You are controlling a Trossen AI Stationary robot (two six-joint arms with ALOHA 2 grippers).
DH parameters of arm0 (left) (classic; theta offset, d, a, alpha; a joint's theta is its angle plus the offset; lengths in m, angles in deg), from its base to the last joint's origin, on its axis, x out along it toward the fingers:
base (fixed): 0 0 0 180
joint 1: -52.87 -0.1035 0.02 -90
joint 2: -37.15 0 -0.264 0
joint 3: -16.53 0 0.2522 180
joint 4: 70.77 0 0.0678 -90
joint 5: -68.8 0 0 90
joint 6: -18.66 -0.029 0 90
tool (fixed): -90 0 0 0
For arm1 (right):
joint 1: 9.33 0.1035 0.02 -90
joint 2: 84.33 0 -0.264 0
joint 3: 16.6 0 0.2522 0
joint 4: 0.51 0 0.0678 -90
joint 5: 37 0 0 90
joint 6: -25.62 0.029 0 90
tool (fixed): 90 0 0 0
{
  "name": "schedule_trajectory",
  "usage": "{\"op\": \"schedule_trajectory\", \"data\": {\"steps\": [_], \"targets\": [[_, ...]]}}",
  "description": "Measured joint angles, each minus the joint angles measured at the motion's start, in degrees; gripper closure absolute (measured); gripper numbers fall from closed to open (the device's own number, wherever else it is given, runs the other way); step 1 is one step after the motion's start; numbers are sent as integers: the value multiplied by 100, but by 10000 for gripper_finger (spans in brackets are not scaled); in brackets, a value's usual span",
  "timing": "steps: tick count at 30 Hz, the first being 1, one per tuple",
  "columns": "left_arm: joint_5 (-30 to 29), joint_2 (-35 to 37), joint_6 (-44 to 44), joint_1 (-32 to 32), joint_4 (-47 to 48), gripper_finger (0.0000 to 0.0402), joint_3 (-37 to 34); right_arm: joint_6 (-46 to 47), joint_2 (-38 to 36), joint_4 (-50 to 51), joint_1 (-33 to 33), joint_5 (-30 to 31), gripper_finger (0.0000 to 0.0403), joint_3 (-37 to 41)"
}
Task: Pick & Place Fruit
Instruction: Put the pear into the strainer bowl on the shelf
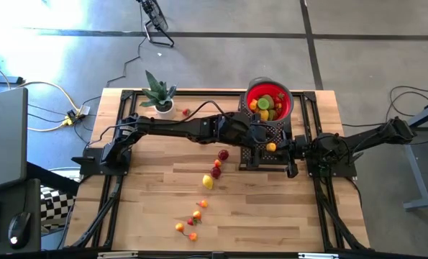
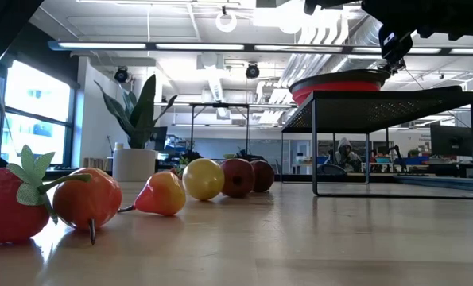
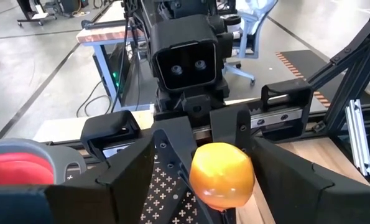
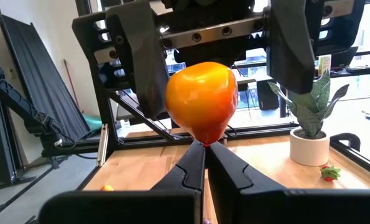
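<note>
An orange fruit (image 4: 202, 99) hangs over the black mesh stand (image 1: 260, 157) that carries the red bowl (image 1: 290, 101). The bowl holds several fruits (image 1: 265, 105). My right gripper (image 4: 204, 155) reaches in from the table's right, shut on the orange fruit. My left gripper (image 3: 217, 208) stretches across from the left and is open. Its fingers (image 4: 290, 56) stand on either side of the fruit (image 3: 222, 174). More fruits (image 1: 215, 167) lie loose on the table, in a line toward the near edge. My right gripper pinches the orange fruit's narrow pointed end (image 4: 204, 139) between its two shut fingers. The fingers lie about level and come from the table's right side. The round body stands beyond the fingertips, lifted clear of the table.
A potted plant (image 1: 158, 95) stands at the far left corner with a small red fruit (image 1: 186, 112) beside it. The stand (image 2: 395, 99) is a raised platform on thin legs. The loose fruits (image 2: 203, 179) run across the table's middle; bare wood lies to the left and near right.
</note>
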Motion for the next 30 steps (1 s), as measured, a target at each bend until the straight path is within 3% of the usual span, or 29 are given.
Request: {"op": "schedule_trajectory", "data": {"steps": [30], "targets": [[-28, -2, -140, 1, 166, 142, 0, 19, 0, -2, 1, 20, 399, 0]]}}
